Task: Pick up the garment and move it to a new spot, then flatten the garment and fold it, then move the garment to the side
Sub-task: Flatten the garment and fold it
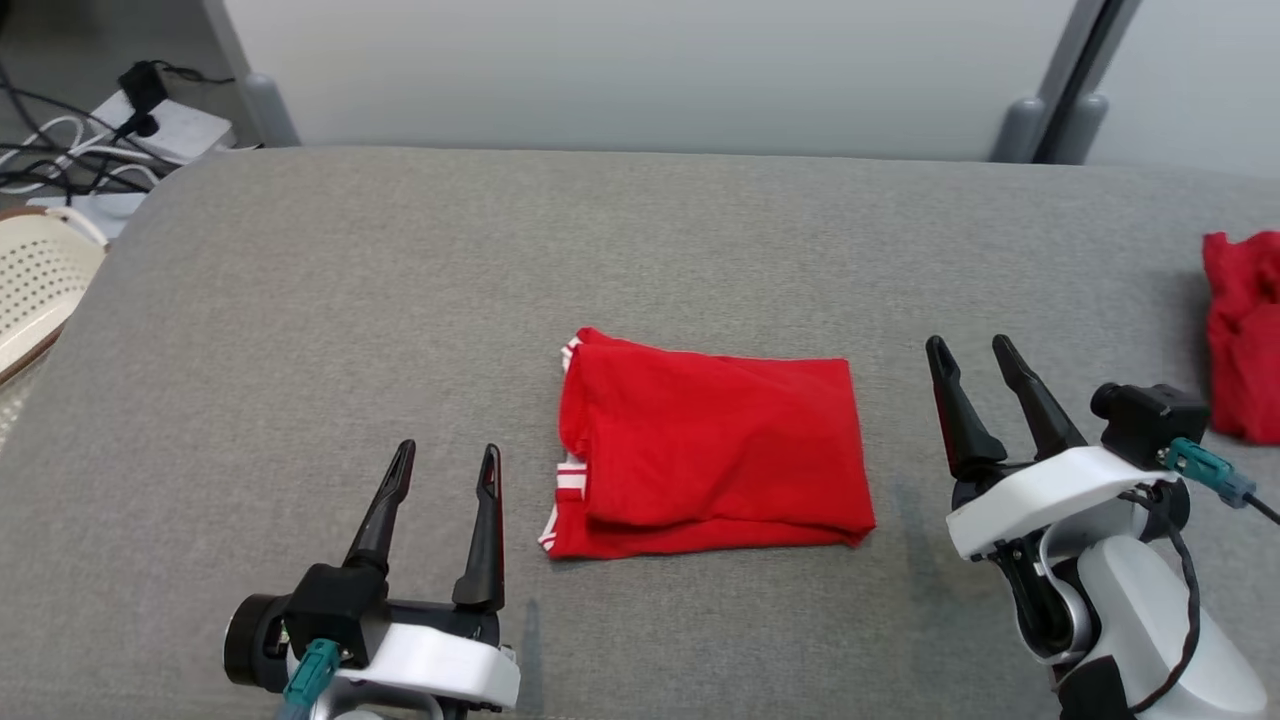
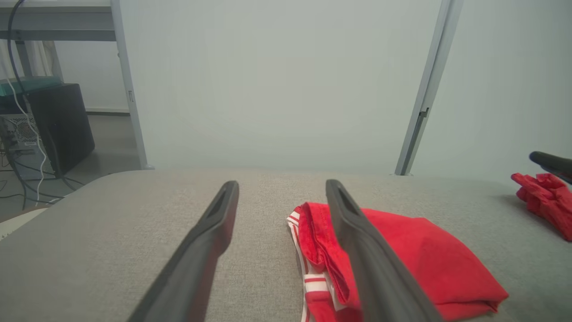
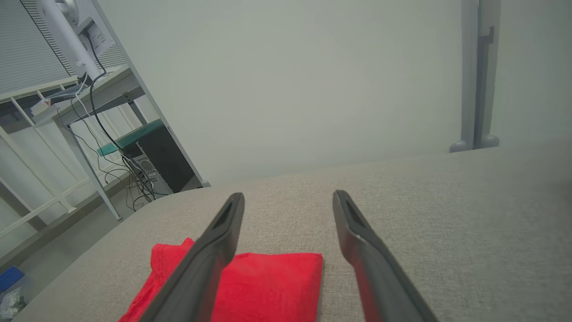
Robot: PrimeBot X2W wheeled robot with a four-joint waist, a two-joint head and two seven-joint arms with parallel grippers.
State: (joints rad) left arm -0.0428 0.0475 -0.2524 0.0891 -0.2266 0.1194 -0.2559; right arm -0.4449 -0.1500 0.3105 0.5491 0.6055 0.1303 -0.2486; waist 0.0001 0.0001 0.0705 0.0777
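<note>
At 7 o'clock the left gripper point(image 1: 447, 448) and at 4 o'clock the right gripper point(image 1: 970, 345) stand spread, empty. Between them the folded garment point(image 1: 710, 445) lies on the table point(image 1: 400, 300). Farther, a cloth point(image 1: 1245, 335) sits at 3 o'clock, a basket point(image 1: 40, 280) at 9.

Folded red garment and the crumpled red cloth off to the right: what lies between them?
The robot's right hand, fingers apart, with bare grey cushion around it; the head view shows it.
</note>
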